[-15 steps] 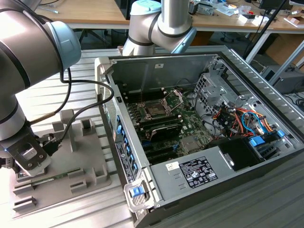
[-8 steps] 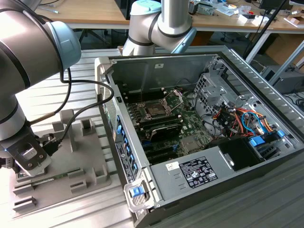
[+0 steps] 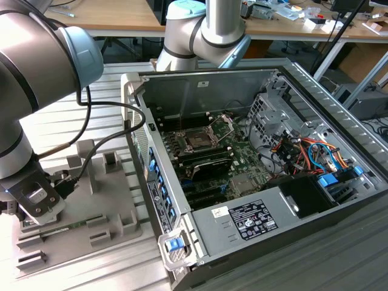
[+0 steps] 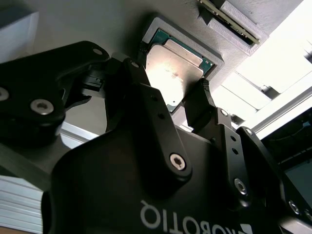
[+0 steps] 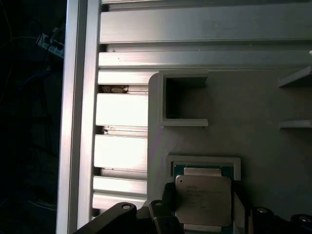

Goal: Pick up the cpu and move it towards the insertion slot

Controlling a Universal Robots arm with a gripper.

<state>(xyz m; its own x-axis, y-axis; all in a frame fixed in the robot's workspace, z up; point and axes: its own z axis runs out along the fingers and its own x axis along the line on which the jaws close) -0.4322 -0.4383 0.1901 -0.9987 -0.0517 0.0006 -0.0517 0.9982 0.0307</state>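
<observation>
The cpu [image 5: 202, 195], a small square chip with a pale silver top [image 4: 173, 66], lies at the square recess of the grey tray [image 3: 118, 209]. I cannot tell whether it rests in the recess or sits just above it. My gripper [image 4: 170, 83] is down over it at the exterior view's left [image 3: 36, 203]. One black finger [image 4: 141, 73] is against one edge of the chip and the other finger [image 4: 201, 102] against the opposite edge. The insertion slot [image 3: 200, 138] is the square socket with a silver frame on the green motherboard inside the open computer case, well away at the exterior view's right.
The case wall [image 3: 148, 163] stands between the tray and the motherboard. A long thin memory stick [image 3: 60, 227] lies in the tray near the gripper. The tray has raised blocks [image 3: 109, 160] and an open square pocket [image 5: 183, 100]. Ribbed aluminium table profiles [image 5: 122, 109] border the tray.
</observation>
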